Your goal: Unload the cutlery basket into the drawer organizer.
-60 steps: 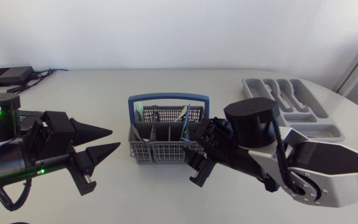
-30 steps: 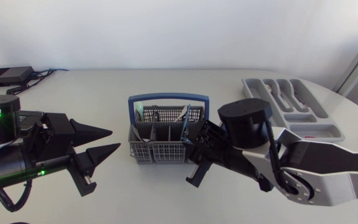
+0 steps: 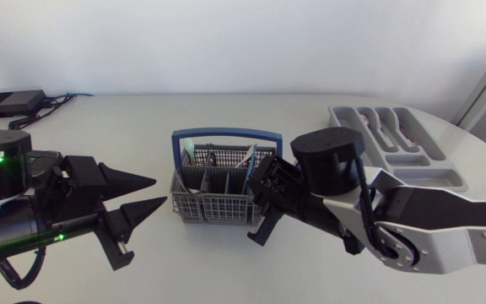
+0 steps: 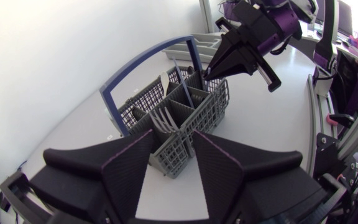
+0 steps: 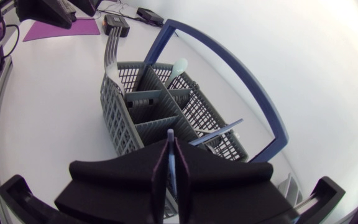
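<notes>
table (image 3: 226, 118) white, both arms over it: right arm (image 3: 429, 224) in from the right side, bent toward the middle; left arm (image 3: 24, 203) low at the left side

drawer organizer (image 3: 433, 177) grey, far right part of the table, well apart from the basket, behind the right arm; what lies in its slots I can't make out

cutlery basket (image 3: 213, 207) grey mesh with a blue hoop handle (image 3: 226, 133), mid-table, upright, between the two grippers

left gripper (image 3: 146, 192) fingers spread wide, nothing between them, pointing at the basket's left end, near it but not touching; left wrist view looks straight at the basket past its fingers

right gripper (image 3: 260, 203) at the basket's right end, over the end compartment; right wrist view shows its fingers (image 5: 157, 168) pinched nearly together on a thin blue-handled piece (image 5: 171, 155), contact from both sides

loose cutlery in the basket: fork (image 4: 160, 118) tines up in a compartment at the left-gripper end, pale green spoon (image 3: 188, 154) sticking up at the far left corner, second blue handle (image 5: 216, 134) leaning across the end near the right gripper

small black box (image 3: 8, 103) at the far left table corner
</notes>
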{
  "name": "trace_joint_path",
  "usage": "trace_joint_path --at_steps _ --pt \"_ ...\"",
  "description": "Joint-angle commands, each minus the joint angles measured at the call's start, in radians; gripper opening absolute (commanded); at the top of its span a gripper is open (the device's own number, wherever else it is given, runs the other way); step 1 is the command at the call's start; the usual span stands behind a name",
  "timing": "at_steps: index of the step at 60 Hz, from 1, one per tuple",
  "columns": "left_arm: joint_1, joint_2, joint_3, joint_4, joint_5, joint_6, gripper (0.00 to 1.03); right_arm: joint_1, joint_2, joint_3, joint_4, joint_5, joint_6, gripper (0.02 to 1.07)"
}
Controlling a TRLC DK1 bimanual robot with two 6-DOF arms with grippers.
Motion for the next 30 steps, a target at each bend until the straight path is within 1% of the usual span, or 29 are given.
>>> trace_joint_path --at_steps 1,19,30 --pt "-0.011 -0.01 -0.022 0.007 -0.007 0.022 0.47 0.007 -0.04 0.011 -0.018 -0.012 0.009 0.08" --pt "-0.031 -0.004 -0.022 0.013 -0.025 0.018 0.47 0.008 -0.166 0.103 -0.197 -0.034 0.063 0.08" --pt "-0.041 -0.004 -0.019 0.013 -0.035 0.017 0.47 0.008 -0.291 0.169 -0.352 -0.071 0.124 0.08"
